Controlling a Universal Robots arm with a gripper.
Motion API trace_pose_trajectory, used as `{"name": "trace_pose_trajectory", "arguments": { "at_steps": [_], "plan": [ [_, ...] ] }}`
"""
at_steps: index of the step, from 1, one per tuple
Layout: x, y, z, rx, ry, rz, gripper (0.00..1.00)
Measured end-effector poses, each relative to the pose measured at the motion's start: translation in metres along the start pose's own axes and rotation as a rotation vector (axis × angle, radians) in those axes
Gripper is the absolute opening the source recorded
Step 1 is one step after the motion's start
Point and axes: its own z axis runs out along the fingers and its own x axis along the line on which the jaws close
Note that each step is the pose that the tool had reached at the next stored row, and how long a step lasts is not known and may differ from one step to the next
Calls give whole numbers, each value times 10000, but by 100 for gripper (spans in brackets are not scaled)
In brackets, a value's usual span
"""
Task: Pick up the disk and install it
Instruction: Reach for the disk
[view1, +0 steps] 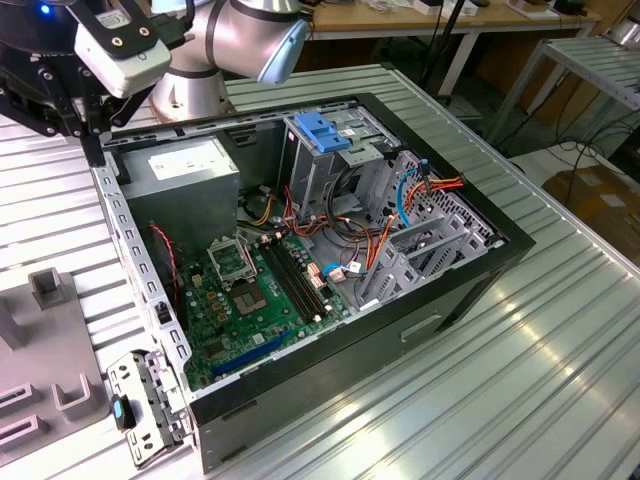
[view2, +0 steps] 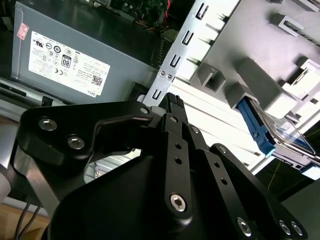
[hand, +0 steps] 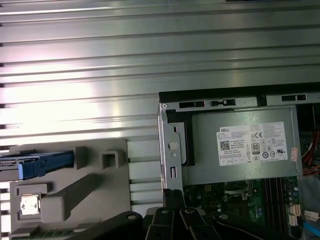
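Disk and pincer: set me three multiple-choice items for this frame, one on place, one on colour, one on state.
1. Where does the disk lie?
A) in the drive cage
B) in the grey holder beside the computer case
C) on the motherboard

2. What colour is the disk's side rail?
A) red
B) yellow
C) blue

3. What does the pincer hold?
A) nothing
B) the disk
C) a cable

Key:
1 B: in the first wrist view the disk rests in the grey holder, outside the case.
2 C: the rail shows blue in both wrist views.
3 A: in the second wrist view the pincer is shut on nothing, apart from the disk.
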Motion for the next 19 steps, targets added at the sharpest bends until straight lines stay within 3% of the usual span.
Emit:
{"name": "trace_pose_trajectory", "arguments": {
  "at_steps": [19],
  "plan": [
    [330,19,-7,0,0,0,11]
  ]
}}
